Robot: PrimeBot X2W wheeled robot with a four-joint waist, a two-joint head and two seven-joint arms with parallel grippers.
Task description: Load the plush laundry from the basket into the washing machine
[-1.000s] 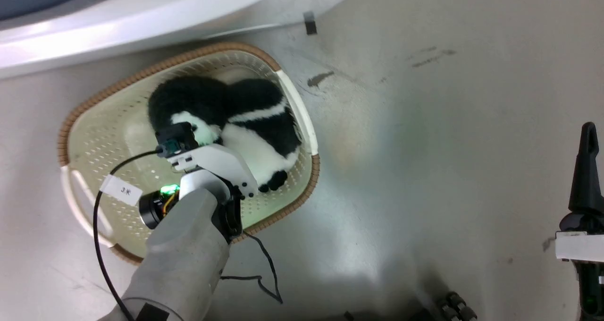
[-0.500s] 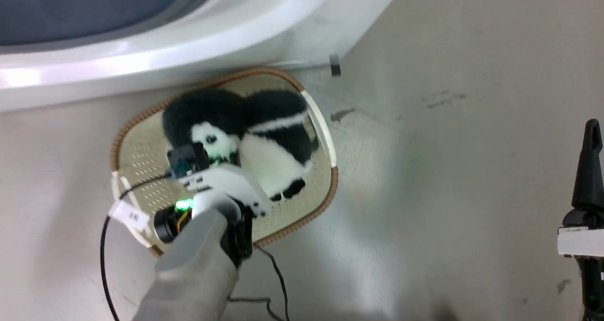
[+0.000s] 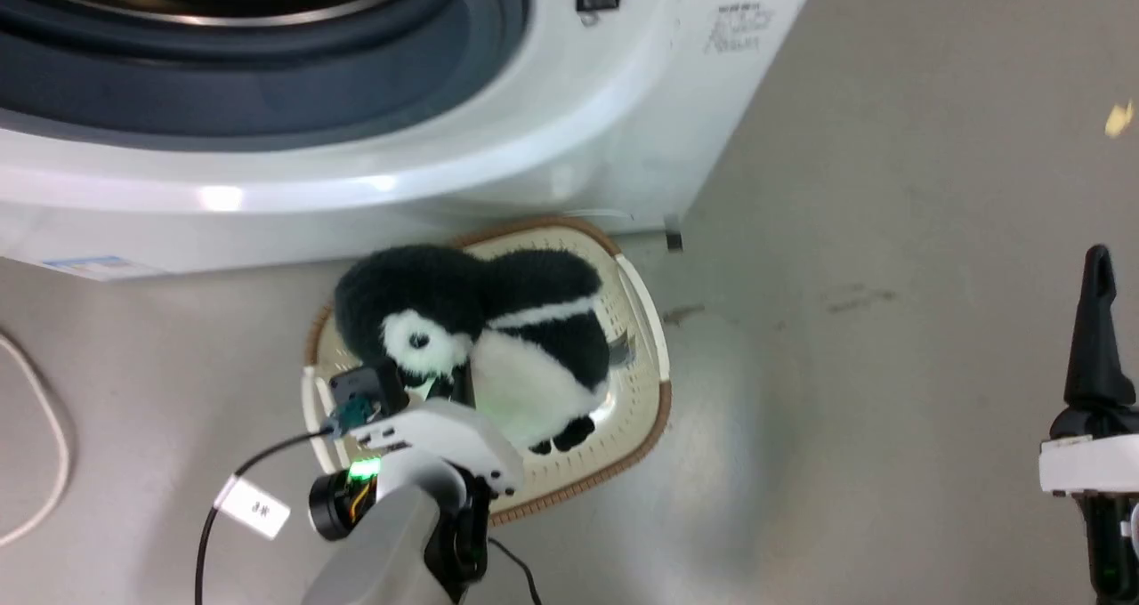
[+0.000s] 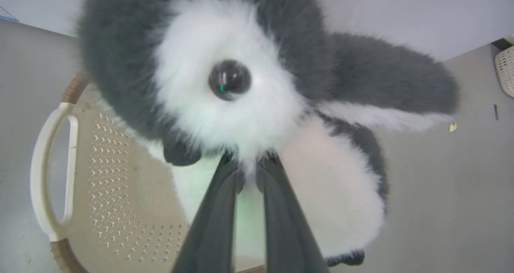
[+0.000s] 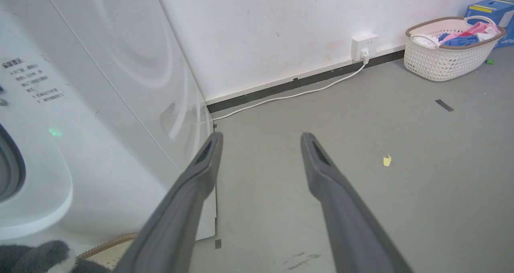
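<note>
The fluffy black-and-white penguin (image 3: 498,338) hangs just above the cream basket (image 3: 645,383), which stands on the floor against the washing machine (image 3: 623,98). My left gripper (image 3: 449,381) is shut on the white fur below the penguin's face. In the left wrist view the gripper (image 4: 249,164) pinches that fur under the dark eye of the penguin (image 4: 229,80), with the basket (image 4: 50,176) beneath it. The washer's grey-gasketed porthole (image 3: 267,62) is open. At the far right my right gripper (image 3: 1101,267) stands open with nothing in it, as the right wrist view of the gripper (image 5: 260,140) confirms.
A white cable (image 3: 44,463) loops on the floor at the left. A black tape mark (image 3: 674,242) and a yellow scrap (image 3: 1118,120) lie on the grey floor. A second basket of clothes (image 5: 449,44) and a wall socket (image 5: 363,44) with its cord stand by the far wall.
The head camera has tilted up, bringing the washer's porthole into view. My left gripper has lifted the penguin out of the basket. The right gripper has also moved up.
</note>
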